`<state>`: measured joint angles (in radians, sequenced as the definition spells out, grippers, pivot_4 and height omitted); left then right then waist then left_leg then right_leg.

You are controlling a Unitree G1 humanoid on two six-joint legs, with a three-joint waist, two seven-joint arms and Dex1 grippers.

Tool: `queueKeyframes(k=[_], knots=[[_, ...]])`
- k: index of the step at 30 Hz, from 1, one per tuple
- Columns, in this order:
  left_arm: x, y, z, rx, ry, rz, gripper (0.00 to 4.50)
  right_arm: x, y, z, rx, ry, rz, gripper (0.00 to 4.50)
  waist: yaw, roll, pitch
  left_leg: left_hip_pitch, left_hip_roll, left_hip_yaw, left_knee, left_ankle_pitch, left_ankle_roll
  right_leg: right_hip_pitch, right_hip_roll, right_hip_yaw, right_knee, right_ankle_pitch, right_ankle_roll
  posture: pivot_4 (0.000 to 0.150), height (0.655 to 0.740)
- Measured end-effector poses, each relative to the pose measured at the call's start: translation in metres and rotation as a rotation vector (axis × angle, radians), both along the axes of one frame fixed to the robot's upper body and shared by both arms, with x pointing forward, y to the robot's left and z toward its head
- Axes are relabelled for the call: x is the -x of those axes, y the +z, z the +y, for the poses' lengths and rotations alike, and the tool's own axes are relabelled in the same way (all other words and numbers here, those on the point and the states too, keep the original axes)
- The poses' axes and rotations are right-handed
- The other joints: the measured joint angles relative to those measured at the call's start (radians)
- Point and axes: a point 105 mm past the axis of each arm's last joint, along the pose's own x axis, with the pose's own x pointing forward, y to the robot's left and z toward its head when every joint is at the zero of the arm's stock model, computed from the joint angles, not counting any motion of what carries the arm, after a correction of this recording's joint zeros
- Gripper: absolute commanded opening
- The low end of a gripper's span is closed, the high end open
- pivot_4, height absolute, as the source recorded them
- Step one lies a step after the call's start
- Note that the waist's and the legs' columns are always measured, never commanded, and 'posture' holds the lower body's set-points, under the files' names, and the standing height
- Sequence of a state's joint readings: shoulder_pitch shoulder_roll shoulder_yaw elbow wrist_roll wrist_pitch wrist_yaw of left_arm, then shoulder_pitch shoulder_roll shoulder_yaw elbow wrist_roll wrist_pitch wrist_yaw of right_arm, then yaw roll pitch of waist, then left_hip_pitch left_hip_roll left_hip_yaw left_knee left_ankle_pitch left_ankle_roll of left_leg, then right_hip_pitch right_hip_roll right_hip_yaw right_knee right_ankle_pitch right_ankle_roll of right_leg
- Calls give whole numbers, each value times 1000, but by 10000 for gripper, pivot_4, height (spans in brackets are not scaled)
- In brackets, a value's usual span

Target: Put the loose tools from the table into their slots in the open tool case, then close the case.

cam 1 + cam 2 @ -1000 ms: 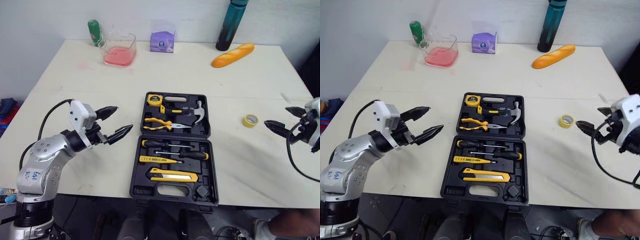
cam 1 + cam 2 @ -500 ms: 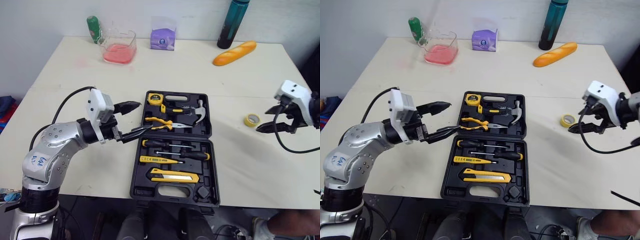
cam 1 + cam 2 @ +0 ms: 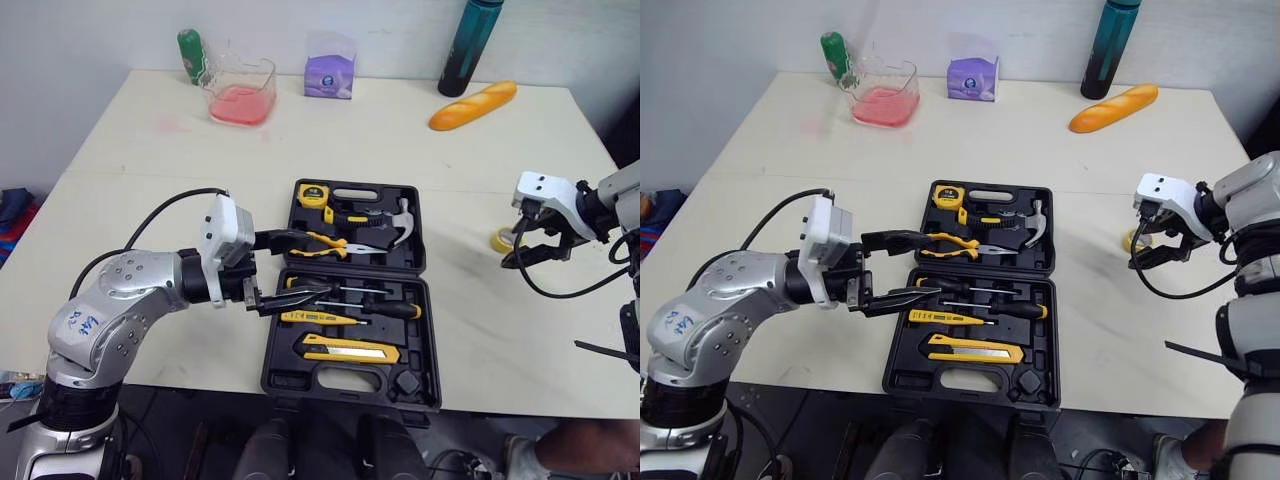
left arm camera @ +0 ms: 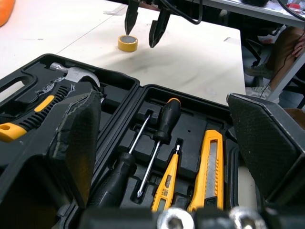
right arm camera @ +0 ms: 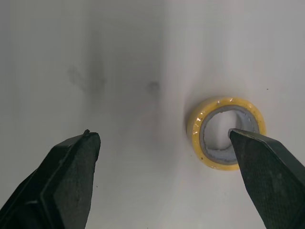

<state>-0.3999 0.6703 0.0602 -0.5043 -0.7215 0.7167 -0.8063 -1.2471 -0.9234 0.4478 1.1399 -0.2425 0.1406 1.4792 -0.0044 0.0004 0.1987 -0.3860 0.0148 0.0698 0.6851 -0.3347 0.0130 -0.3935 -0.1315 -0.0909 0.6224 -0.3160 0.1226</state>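
Empty left gripper (image 3: pixel 312 263), jaws spread, over left edge of tool case (image 3: pixel 345 382). On table (image 3: pixel 150 200) right of case, yellow tape roll (image 4: pixel 127 46) lies below right gripper (image 5: pixel 162 135), jaws released, roll off-centre. Likely best: centre roll between fingers (image 5: pixel 71 162), descend, pinch.

Bare table (image 3: pixel 460 330) on both sides of the tool case (image 3: pixel 372 274), also between it and the tape roll (image 5: pixel 195 131). Over the case's left edge, left gripper (image 3: pixel 312 263), fingers spread wide. Just above the roll, right gripper (image 5: pixel 162 134), fingers apart. Bottle (image 3: pixel 468 45) and bread (image 3: pixel 473 105) close together, at far edge.
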Motion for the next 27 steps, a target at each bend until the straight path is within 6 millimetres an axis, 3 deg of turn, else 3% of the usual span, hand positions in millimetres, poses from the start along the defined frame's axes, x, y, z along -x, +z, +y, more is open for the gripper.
queueKeyframes(k=[26, 27], knots=[[7, -1, -1, 3, 2, 0, 44022, -13, -27, 9, 56, 13, -8, 45000, -4, 0, 0, 0, 0, -2, 0, 3, -2, 0, 0, 0, 4, 0, -1, 1500, 7400], [7, -1, -1, 4, 0, 0, 44711, -13, -27, 9, 56, 10, -8, 42403, -3, 0, 0, 0, 0, -2, 0, 3, -2, 0, 0, 0, 4, 0, -1, 1500, 7400]])
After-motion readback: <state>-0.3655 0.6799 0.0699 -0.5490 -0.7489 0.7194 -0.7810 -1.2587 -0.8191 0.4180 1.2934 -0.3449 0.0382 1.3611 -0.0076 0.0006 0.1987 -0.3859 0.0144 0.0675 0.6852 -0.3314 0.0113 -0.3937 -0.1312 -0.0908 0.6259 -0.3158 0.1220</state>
